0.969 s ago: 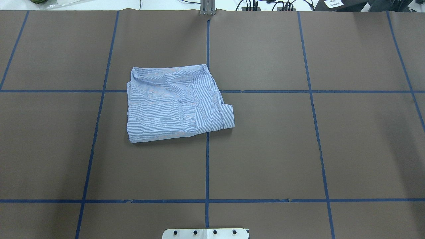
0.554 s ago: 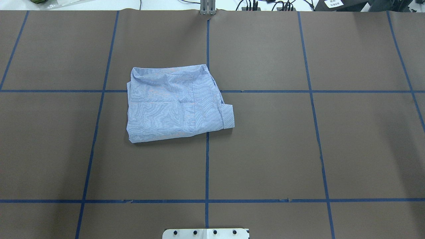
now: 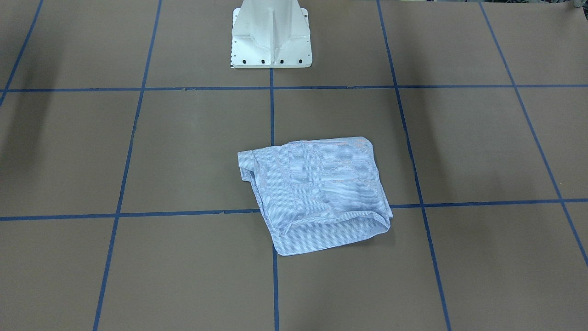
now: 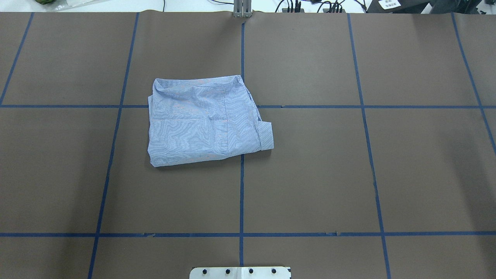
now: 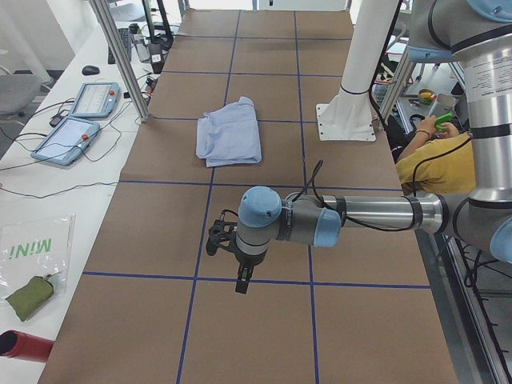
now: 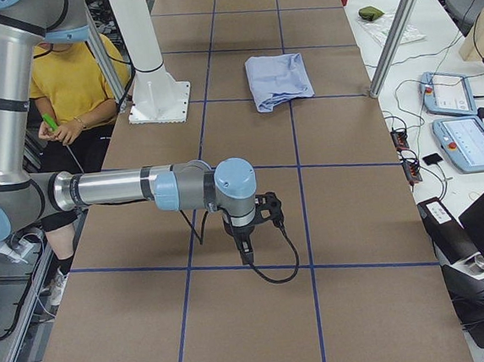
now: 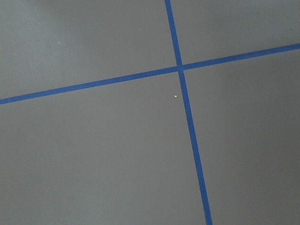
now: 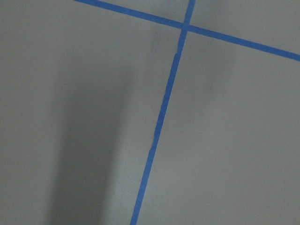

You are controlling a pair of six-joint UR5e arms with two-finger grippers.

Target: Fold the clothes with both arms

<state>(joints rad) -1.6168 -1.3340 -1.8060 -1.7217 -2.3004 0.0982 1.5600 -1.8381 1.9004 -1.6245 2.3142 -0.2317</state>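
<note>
The clothes are one light blue striped shirt (image 4: 201,120), folded into a rough square and lying flat on the brown table left of its middle line, with a cuff sticking out at its right side. It also shows in the front view (image 3: 321,193) and both side views (image 5: 228,132) (image 6: 278,78). My left gripper (image 5: 242,284) hangs over bare table far from the shirt, seen only from the left side. My right gripper (image 6: 246,250) hangs likewise, seen only from the right side. I cannot tell whether either is open or shut. Both wrist views show only table and blue tape.
The white pedestal (image 3: 271,34) stands at the robot's edge of the table. A person in a yellow top (image 6: 68,78) sits beside it. Control tablets (image 5: 80,120) and cables lie on the side bench. Blue tape lines (image 4: 241,193) grid the brown surface.
</note>
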